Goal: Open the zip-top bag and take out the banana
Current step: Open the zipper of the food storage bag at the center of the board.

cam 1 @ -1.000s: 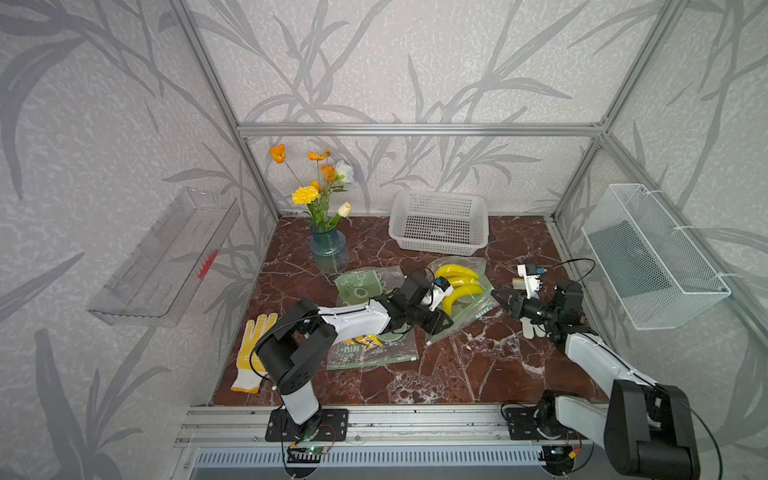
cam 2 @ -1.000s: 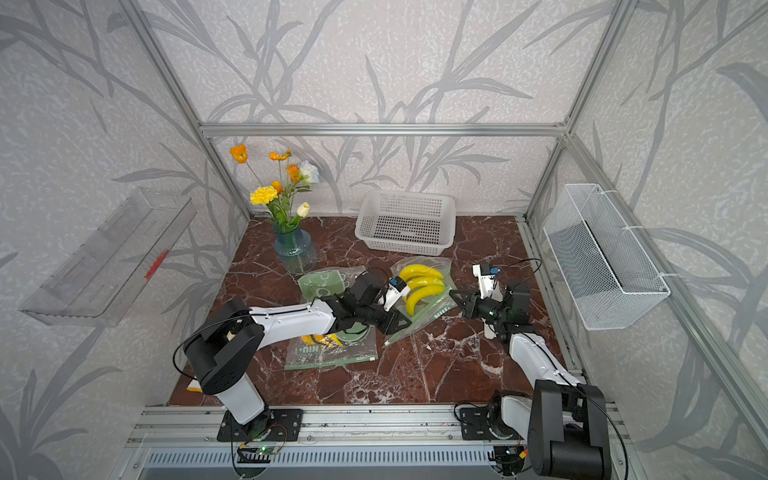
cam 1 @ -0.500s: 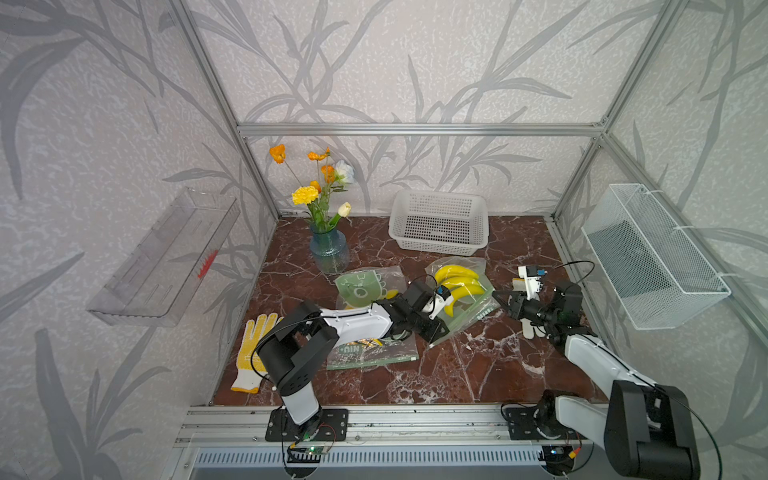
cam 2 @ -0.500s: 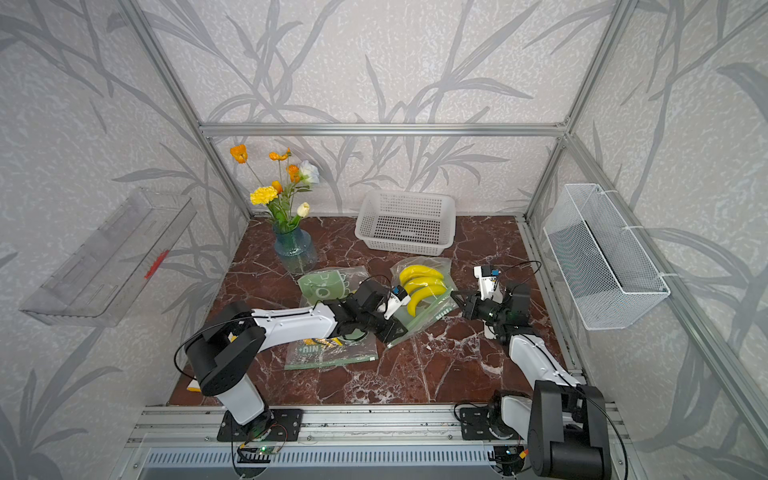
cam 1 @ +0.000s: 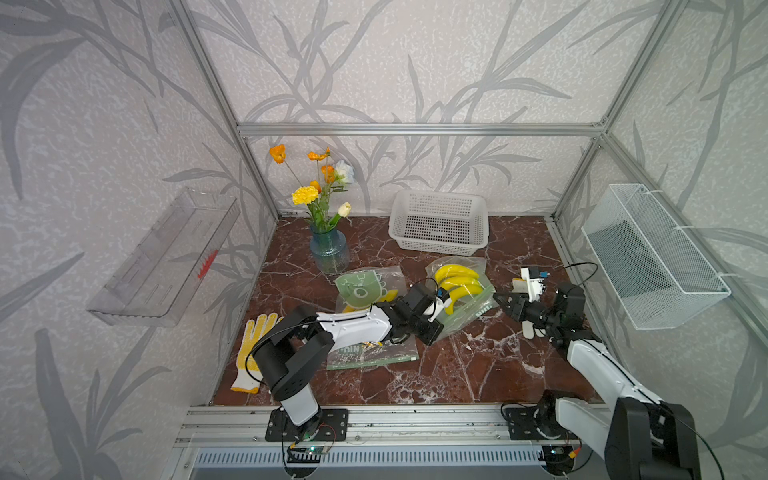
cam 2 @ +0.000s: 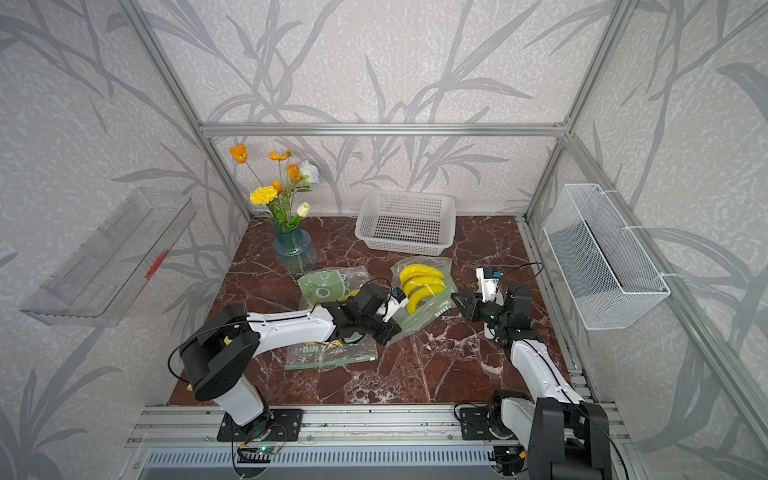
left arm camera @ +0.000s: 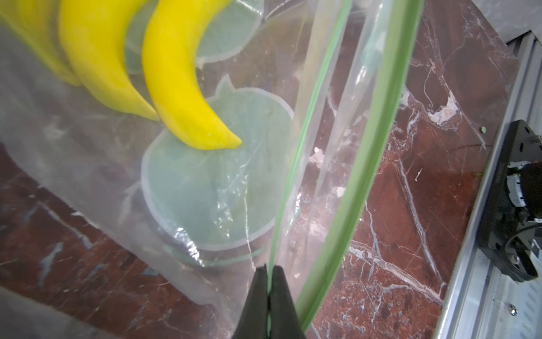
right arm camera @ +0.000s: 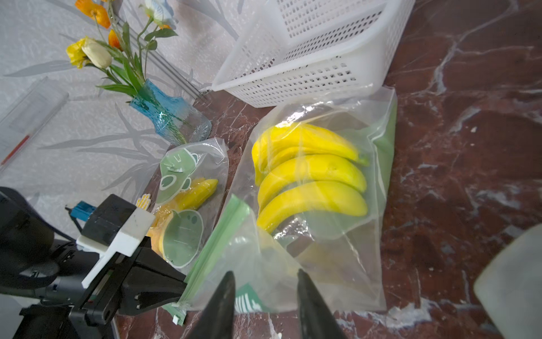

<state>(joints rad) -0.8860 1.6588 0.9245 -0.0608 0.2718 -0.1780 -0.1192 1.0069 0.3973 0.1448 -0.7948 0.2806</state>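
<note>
Left gripper (left arm camera: 268, 274) newly pinching, bag (left arm camera: 205, 193) seemingly cropped

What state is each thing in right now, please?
zip-top bag, mouth parted, green seal halves apart
bananas, inside the zip-top bag
left gripper, shut on the zip-top bag's seal edge
right gripper, open, holding nothing
white basket, upright

Marble table (cam 1: 457, 374), zip-top bag (cam 1: 478, 309), vase (cam 1: 329, 251), basket (cam 1: 438, 245), glove (cam 1: 253, 357)

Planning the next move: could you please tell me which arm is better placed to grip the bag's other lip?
Right, probably: right fingers open, empty, facing the mouth of the zip-top bag; left fingers shut on its zip strip.
</note>
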